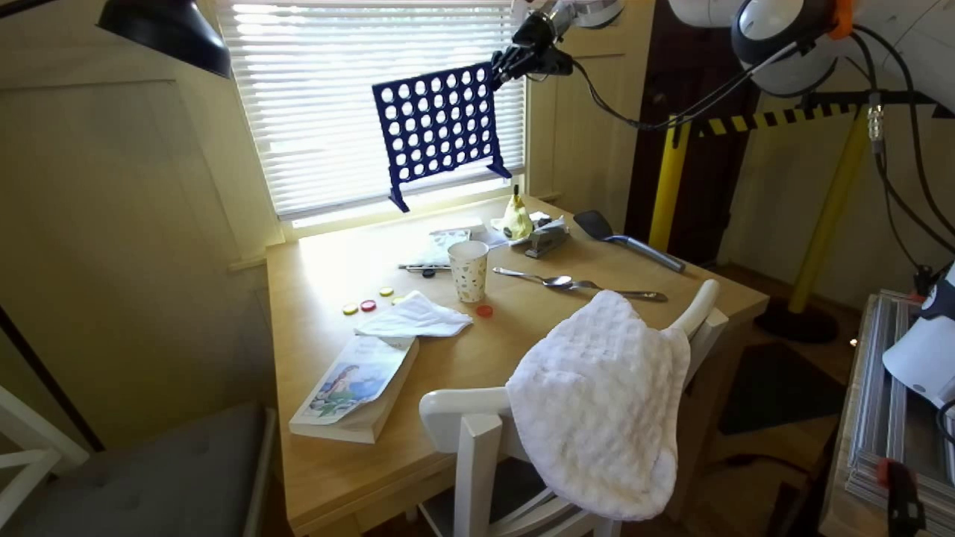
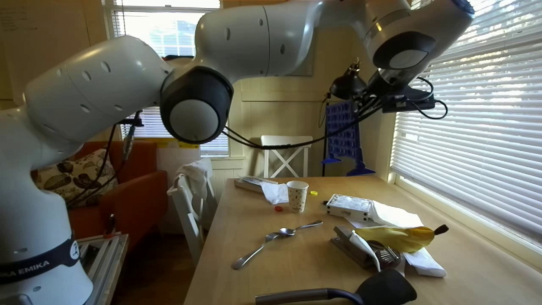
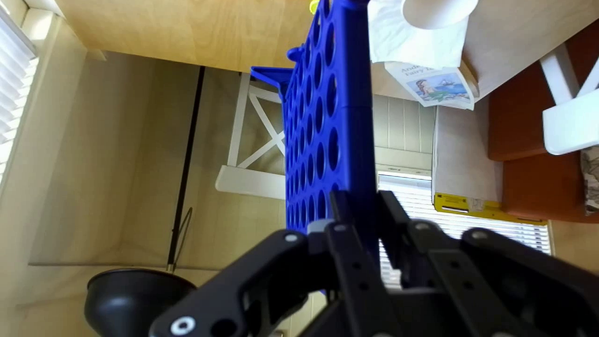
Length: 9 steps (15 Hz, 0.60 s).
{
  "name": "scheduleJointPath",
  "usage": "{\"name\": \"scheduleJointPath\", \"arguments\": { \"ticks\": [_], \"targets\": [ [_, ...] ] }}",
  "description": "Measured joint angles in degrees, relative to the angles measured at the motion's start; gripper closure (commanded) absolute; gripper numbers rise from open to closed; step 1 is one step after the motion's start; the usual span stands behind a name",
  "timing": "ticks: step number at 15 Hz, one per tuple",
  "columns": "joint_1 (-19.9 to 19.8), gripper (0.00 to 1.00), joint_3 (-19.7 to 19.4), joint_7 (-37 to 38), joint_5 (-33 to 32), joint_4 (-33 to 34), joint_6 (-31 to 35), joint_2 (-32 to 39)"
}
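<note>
Along the near side of a wooden table (image 1: 462, 365), a white chair (image 1: 476, 462) is bearing a draped white cloth (image 1: 597, 403). Behind them, a book (image 1: 354, 384) is lying with its far end meeting a white napkin (image 1: 414, 319), and a patterned paper cup (image 1: 468, 272) is standing upright just beyond, near red and yellow discs (image 1: 368, 306). Close by, 2 metal utensils (image 1: 558, 282) are lying together. Farther off, near the sunlit white window blinds (image 1: 313, 149), 2 black fingers (image 3: 350, 262) are clamping the upper corner of a blue game board (image 3: 348, 135) full of round holes and holding it in the air.
</note>
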Motion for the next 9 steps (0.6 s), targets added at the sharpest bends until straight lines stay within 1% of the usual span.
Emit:
{"name": "scheduleJointPath", "arguments": {
  "ticks": [4,9],
  "targets": [
    [-3.62,0.95,0.22,-1.23,3.72,-0.07,-3.65,0.35],
    [-6.42,0.95,-0.53,-0.05,5.42,-0.24,-13.34,1.70]
  ]
}}
